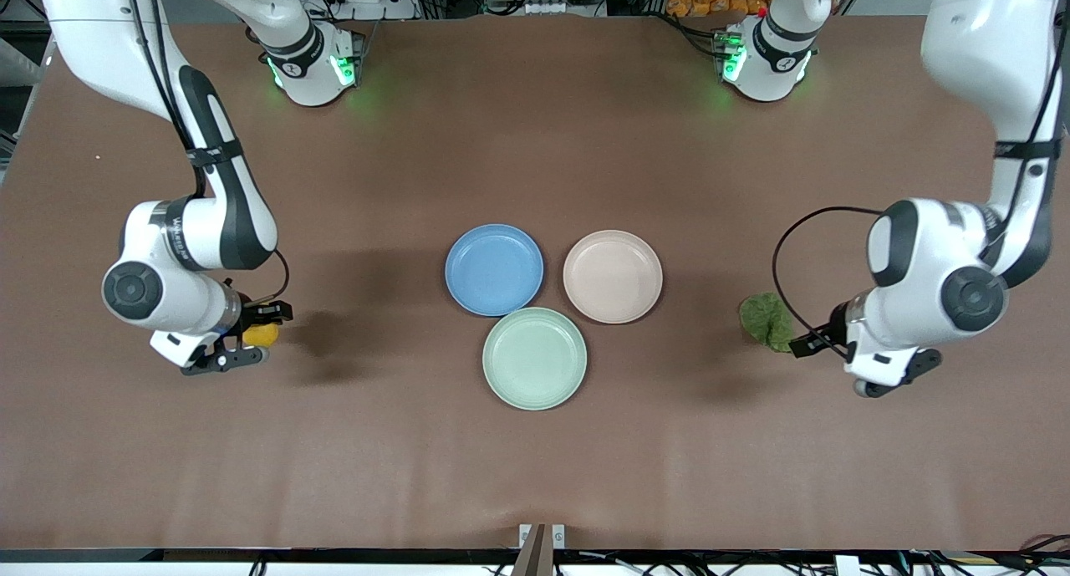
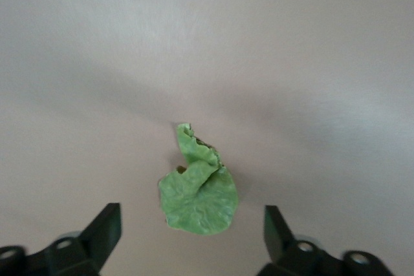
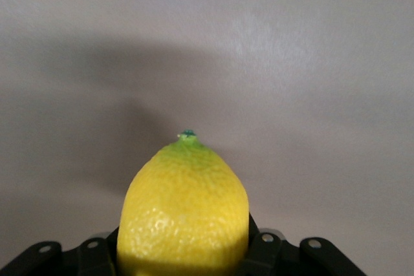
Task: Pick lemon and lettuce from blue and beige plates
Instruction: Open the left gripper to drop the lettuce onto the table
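My right gripper (image 1: 257,336) is shut on the yellow lemon (image 1: 263,334) and holds it over bare table at the right arm's end; in the right wrist view the lemon (image 3: 184,208) fills the gripper (image 3: 184,253). The wrinkled green lettuce (image 1: 767,319) lies on the table at the left arm's end, off the plates. My left gripper (image 1: 823,342) is open well above it; in the left wrist view the leaf (image 2: 197,192) lies between the spread fingers of the gripper (image 2: 191,216), touching neither. The blue plate (image 1: 494,270) and the beige plate (image 1: 613,276) stand empty, side by side, mid-table.
A pale mint-green plate (image 1: 535,358), also empty, sits nearer the front camera, touching only the blue plate. The brown table (image 1: 535,476) stretches wide around the plates. Both arm bases stand along the table edge farthest from the front camera.
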Available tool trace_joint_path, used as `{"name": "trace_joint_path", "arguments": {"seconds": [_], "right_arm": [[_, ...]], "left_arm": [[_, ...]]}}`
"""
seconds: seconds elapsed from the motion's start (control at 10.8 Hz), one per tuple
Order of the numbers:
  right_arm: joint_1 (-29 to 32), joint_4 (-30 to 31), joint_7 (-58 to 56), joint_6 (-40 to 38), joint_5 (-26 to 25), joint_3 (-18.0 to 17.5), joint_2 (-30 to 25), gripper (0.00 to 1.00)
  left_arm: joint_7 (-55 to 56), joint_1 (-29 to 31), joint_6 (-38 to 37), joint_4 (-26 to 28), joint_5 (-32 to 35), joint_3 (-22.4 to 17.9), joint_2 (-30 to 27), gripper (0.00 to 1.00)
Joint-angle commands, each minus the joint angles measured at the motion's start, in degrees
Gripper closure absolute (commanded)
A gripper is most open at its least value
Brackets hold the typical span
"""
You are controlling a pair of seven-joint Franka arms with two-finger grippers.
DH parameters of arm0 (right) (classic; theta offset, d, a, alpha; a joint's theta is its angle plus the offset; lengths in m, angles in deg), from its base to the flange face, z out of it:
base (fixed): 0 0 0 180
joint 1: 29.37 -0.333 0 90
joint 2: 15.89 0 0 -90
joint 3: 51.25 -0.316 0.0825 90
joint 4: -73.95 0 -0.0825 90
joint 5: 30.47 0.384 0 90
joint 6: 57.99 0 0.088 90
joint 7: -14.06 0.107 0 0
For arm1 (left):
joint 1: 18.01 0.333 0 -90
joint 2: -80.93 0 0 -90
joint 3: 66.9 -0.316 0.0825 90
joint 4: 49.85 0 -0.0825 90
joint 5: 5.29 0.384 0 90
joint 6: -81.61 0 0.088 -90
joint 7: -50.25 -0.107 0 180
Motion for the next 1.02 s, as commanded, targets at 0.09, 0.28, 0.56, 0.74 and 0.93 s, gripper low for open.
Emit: {"name": "trace_joint_path", "arguments": {"seconds": [0.09,0.28,0.56,0.74,0.93], "right_arm": [[1.4,9.91,-0.7,11.02,0.03,-0.21,-2.42,0.87],[1.58,10.73,-0.7,14.04,0.03,-0.21,-0.76,0.86],[1.67,11.69,-0.61,19.75,0.12,-0.21,2.59,0.83],[1.58,11.61,-0.61,19.76,0.21,-0.29,2.68,0.66],[1.49,11.34,-0.7,19.76,0.21,-0.29,2.68,0.0]], "left_arm": [[-1.91,-0.3,-5.51,0.05,1.52,0.55,-8.65,0.0],[-4.02,-0.21,-10.43,-3.02,1.44,0.72,-10.06,0.0],[-5.52,-0.13,-12.99,-3.83,0.74,0.9,-13.66,0.0],[-5.96,-0.21,-15.27,-3.83,0.65,1.51,-15.51,0.0],[-6.4,0.14,-17.82,-3.83,0.3,1.95,-17.36,0.0]]}}
